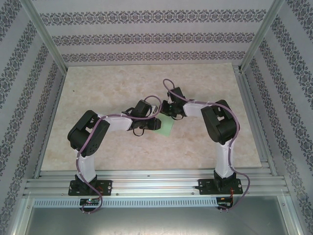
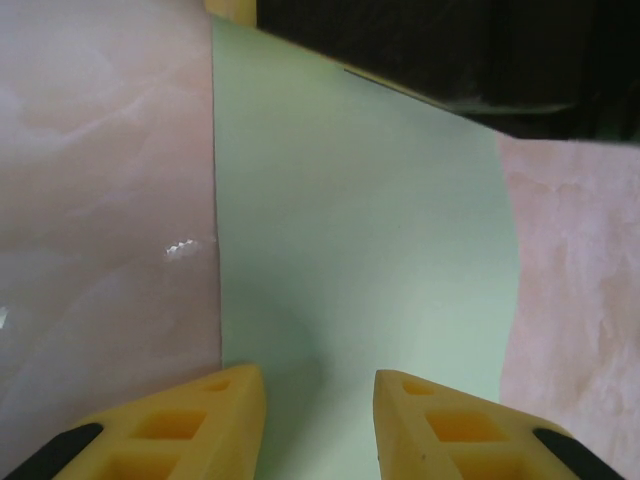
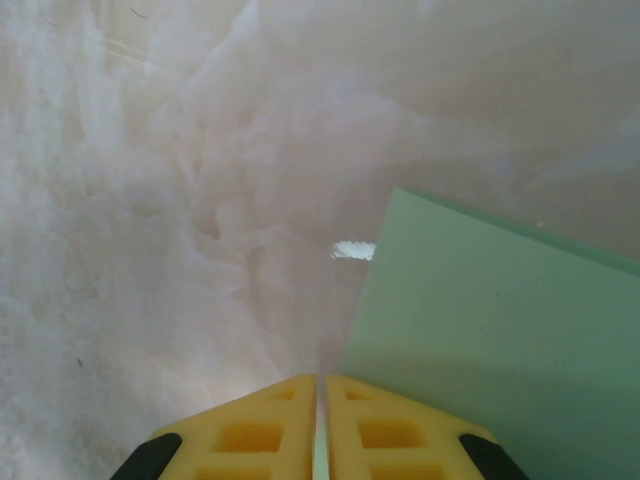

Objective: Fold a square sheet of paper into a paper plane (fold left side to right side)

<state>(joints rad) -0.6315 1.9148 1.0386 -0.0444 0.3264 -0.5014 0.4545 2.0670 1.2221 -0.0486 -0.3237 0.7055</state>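
The thin, pale mint-green sheet of paper (image 1: pixel 167 129) lies on the beige marble-patterned table (image 1: pixel 98 88), about midway between its left and right edges and somewhat nearer the near edge than the far one. From above only a small green patch of it shows between the two grippers.

In the left wrist view the sheet of paper (image 2: pixel 360 250) looks smooth, with one straight edge running up the table surface. The left gripper (image 2: pixel 320 375) sits over its near end. Its yellow fingers (image 2: pixel 215 420) stand partly apart with the paper showing in the gap, and nothing is pinched between them.

The right gripper (image 3: pixel 321 378) has its yellow fingers (image 3: pixel 260 425) pressed almost together. A thin sliver of the green sheet (image 3: pixel 500 340) runs into the slit between them, so it grips the paper at its edge.

From above, the left gripper (image 1: pixel 155 124) and right gripper (image 1: pixel 171 111) meet at the paper. Both arms are bent inward from their bases on the aluminium rails (image 1: pixel 156 183) at the near edge.
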